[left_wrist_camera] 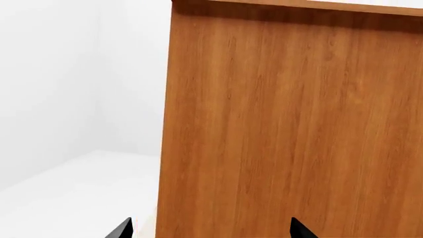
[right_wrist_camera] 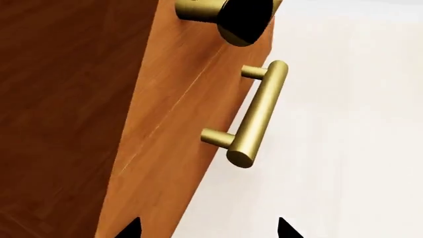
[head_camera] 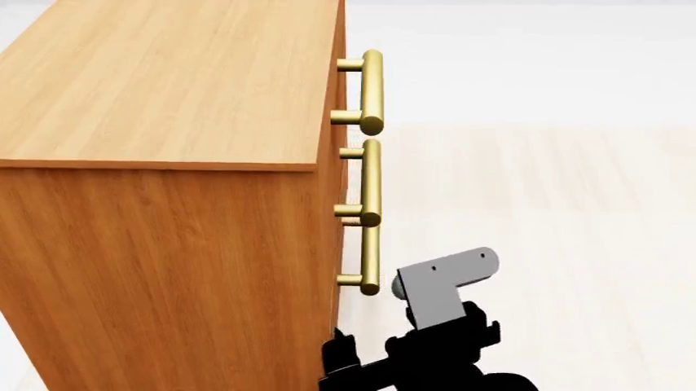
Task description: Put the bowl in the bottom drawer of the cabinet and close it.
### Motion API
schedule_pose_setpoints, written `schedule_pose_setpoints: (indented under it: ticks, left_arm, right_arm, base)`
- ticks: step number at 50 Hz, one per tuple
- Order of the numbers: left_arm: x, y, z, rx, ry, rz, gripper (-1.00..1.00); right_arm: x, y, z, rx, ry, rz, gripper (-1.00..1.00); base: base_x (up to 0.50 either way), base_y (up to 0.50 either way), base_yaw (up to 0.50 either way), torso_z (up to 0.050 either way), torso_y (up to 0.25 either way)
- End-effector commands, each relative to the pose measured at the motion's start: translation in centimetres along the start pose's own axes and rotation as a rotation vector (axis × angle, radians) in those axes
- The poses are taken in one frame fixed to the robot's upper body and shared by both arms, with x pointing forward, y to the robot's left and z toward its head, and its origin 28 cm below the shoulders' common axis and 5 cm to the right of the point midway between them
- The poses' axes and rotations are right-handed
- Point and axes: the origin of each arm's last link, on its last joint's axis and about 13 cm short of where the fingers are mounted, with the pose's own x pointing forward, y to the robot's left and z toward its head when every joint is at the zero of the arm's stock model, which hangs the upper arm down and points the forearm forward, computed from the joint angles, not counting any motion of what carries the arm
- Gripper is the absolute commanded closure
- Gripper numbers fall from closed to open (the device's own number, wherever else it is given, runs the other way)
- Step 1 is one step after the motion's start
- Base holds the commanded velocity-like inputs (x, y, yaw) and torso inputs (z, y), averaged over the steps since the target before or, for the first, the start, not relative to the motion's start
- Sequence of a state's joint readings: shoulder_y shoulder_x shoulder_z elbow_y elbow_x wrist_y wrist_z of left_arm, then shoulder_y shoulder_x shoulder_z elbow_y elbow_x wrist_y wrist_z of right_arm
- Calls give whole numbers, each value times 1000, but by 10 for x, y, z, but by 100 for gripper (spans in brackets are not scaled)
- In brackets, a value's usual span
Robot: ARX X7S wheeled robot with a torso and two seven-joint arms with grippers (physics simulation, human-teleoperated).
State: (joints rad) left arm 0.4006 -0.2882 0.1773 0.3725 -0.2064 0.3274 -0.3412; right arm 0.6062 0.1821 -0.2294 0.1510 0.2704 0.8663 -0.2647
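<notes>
The orange-brown cabinet (head_camera: 163,244) fills the left of the head view, with its three brass handles stacked down its front edge. The bottom drawer's handle (head_camera: 371,261) is the lowest, and all three drawer fronts sit flush. My right gripper (right_wrist_camera: 210,230) is open and empty beside the cabinet's near front corner, with a brass handle (right_wrist_camera: 258,114) ahead of it. My left gripper (left_wrist_camera: 211,230) is open and empty, facing the cabinet's plain side panel (left_wrist_camera: 290,124). The bowl is out of view.
Pale floor (head_camera: 566,204) stretches in front of the drawers. My right arm (head_camera: 441,342) with its grey bracket stands just in front of the lowest handle. A white wall and floor (left_wrist_camera: 73,148) lie beside the cabinet's side panel.
</notes>
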Motion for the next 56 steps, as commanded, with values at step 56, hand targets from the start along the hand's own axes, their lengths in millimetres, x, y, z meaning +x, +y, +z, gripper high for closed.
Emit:
schedule_pose_setpoints:
  ticks: [56]
  left_arm:
    - [7, -5, 36, 30, -89, -85, -100]
  right_arm:
    - [-130, -61, 67, 25, -308, -554, -100]
  base:
    - [0, 0, 0, 0, 0]
